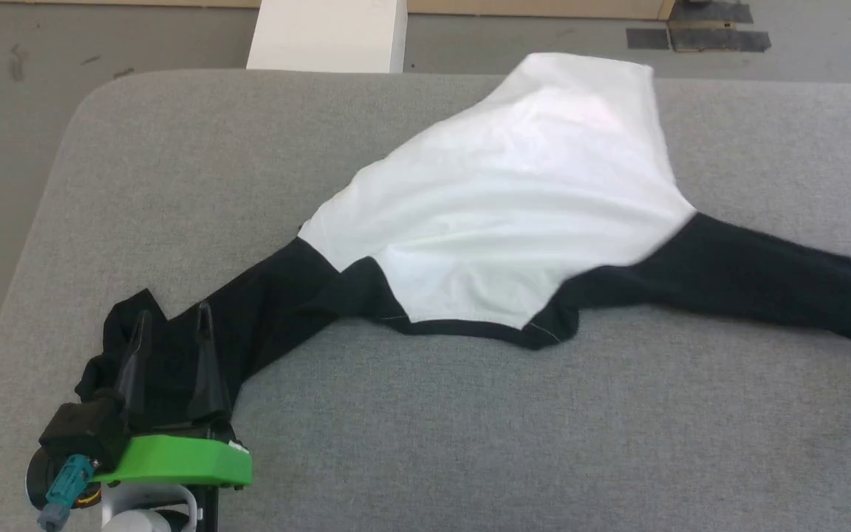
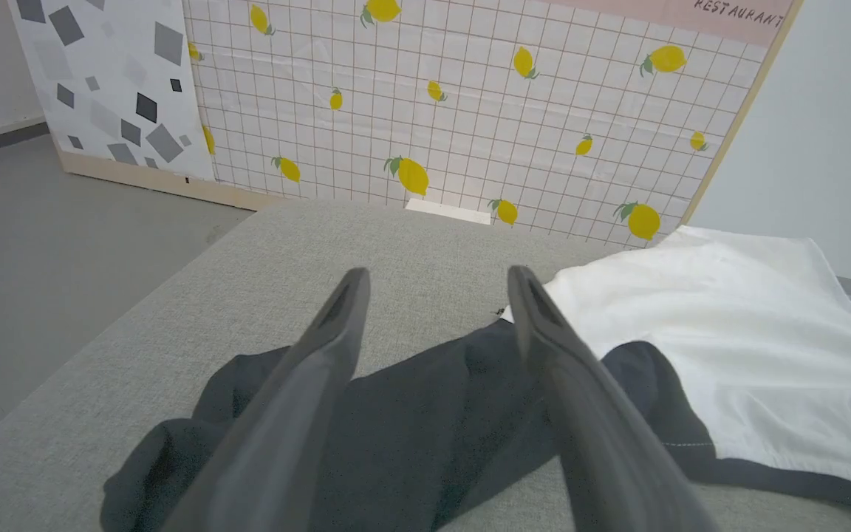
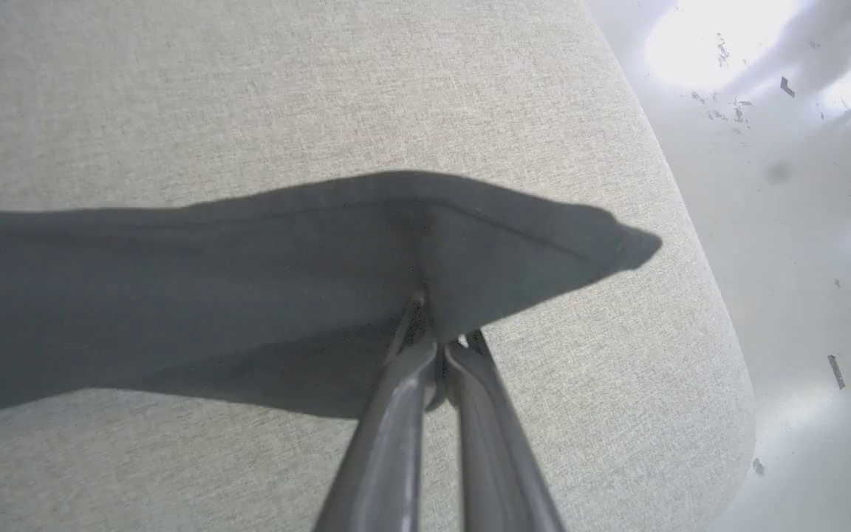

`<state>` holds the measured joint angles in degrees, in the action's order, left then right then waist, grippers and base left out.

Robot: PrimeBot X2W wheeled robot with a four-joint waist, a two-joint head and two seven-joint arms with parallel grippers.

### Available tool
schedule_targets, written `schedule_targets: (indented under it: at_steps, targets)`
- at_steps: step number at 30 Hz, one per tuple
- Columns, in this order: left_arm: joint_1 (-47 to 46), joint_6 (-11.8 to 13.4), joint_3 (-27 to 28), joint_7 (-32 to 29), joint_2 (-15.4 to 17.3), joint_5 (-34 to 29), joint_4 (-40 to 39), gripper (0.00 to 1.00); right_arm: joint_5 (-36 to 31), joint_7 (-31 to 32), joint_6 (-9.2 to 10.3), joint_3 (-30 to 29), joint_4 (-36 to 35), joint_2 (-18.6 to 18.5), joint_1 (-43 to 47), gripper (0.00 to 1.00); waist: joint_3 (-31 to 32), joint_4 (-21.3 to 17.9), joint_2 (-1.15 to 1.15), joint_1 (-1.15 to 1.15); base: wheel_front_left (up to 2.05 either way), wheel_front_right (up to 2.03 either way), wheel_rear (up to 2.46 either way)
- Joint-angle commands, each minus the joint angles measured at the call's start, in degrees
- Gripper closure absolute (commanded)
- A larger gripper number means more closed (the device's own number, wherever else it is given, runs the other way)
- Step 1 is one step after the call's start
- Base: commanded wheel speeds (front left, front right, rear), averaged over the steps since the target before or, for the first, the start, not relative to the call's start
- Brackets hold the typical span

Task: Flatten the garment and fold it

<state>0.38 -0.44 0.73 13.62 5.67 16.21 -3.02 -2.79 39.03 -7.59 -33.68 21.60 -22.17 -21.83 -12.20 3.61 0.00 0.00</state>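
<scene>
Garment point(image 1: 514, 199) lies rumpled — left gripper point(image 1: 173, 312) splayed over 1 sleeve point(image 1: 270, 292), right gripper point(image 3: 436, 336) pinching the other.

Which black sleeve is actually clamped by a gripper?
The right sleeve: the right gripper is shut on its cuff. The left sleeve lies bunched under the open left gripper.

The garment point(image 1: 514, 199) is thin, soft, matt cloth. The table point(image 1: 470, 443) wears coarse grey woven fabric. The floor point(image 3: 802, 185) is smooth, glossy.
</scene>
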Motion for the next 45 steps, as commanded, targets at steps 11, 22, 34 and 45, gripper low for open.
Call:
schedule_targets:
  at_steps: [11,22,34,45]
  targets:
    - [-0.9,0.2,-0.4,-0.4,1.0,0.3,0.1,0.0,-8.9,-10.9,0.1,-13.2,-0.3,2.0,-5.8,0.0,-0.7,1.3,0.0,0.0,0.0,0.0,0.0]
    - [0.8,0.6,-1.2,-0.6,0.9,0.6,0.9,0.0,1.0,-23.2,0.1,-4.3,-5.9,9.5,-0.9,0.0,3.9,0.4,0.0,0.0,0.0,0.0,0.0]
    - [1.0,-2.1,-7.2,-5.4,2.1,-0.9,2.6,0.0,10.5,-24.4,0.1,11.0,-18.5,19.1,17.5,0.0,6.5,-0.6,0.0,0.0,0.0,0.0,0.0]
    - [-8.7,-5.7,-16.8,-30.6,5.2,-0.8,11.8,0.0,14.1,-24.6,0.1,12.8,-19.8,19.3,19.0,0.0,4.8,-3.4,0.0,0.0,0.0,0.0,0.0]
